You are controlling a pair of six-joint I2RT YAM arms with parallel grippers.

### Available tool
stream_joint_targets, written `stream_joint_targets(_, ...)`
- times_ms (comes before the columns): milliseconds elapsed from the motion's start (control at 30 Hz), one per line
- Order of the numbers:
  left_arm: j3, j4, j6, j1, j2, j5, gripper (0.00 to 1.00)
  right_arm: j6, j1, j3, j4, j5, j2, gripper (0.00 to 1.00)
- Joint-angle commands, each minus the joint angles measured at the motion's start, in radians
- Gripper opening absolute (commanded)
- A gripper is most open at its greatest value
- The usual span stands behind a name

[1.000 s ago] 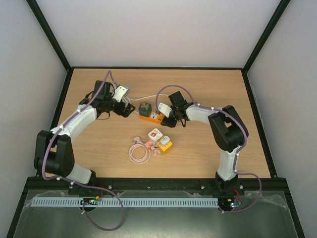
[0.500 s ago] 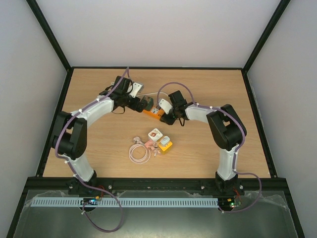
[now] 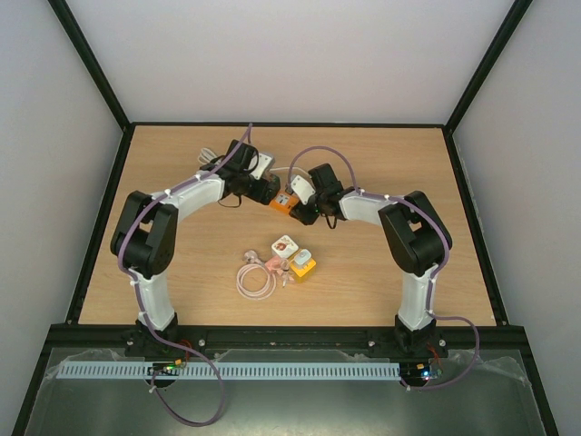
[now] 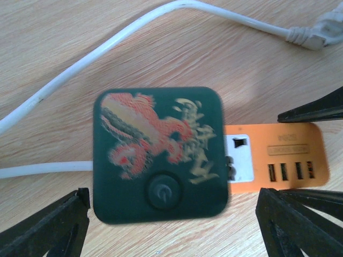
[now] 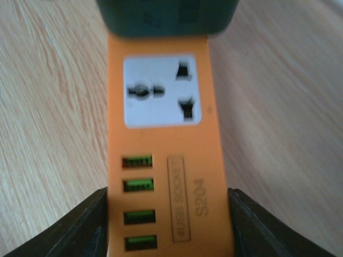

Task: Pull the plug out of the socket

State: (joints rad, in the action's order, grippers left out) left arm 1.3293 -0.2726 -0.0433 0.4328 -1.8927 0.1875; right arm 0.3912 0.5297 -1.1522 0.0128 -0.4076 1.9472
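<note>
The dark green plug (image 4: 158,152) sits in the orange socket strip (image 5: 170,160), at the far middle of the surface (image 3: 182,263). It is on the strip's left end, and it is not out yet. A white cable (image 4: 107,48) lies on the wood beside it.

The left hand (image 4: 172,194) is right over the plug. It is open wide, with one finger on each side of the plug and a gap on both sides. It has hold of nothing.

The right hand (image 5: 167,189) is at the strip's right end, by the little green ports (image 5: 138,184). Its fingers (image 5: 80,225) lie right by the two long sides of the strip. They look like they touch it, but the picture is blurry. I cannot tell if the hand is squeezing the strip or is loose.

The step now, I think, is to grab the plug. To do it well, the left hand should go low, so the fingers press on the plug's flat sides and not just its top edge. Then it should close tight. The right hand needs to hold the strip down hard (if it lets go, the whole strip will likely lift up with the plug). The pull should go straight up, not sideways, so the pins do not get stuck.
</note>
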Motion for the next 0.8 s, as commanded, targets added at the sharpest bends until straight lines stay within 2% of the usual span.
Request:
stream_joint_targets(0,0.03,0.016,0.003,0.011,-0.024,-0.048,0.79,-0.03,-0.002,0.018,-0.108,0.003,-0.014,0.67)
stream_joint_targets(167,0.029,0.038,0.002,0.015,-0.032,-0.058,0.72,-0.03,-0.001,0.014,-0.154,-0.036,0.003,0.75)
stream_joint_targets(400,0.034,0.045,-0.006,0.031,-0.042,-0.055,0.68,-0.037,-0.002,-0.024,-0.192,-0.083,0.07,0.75)
stream_joint_targets(533,0.036,0.046,-0.004,0.035,-0.051,-0.054,0.64,-0.041,-0.002,-0.083,-0.159,-0.079,0.12,0.74)
stream_joint_targets(600,0.037,0.047,-0.003,0.035,-0.055,-0.053,0.63,-0.041,-0.002,-0.097,-0.156,-0.079,0.13,0.7)
stream_joint_targets(767,0.05,0.044,0.002,0.037,-0.07,-0.051,0.6,-0.047,-0.002,-0.093,-0.17,-0.081,0.128,0.55)
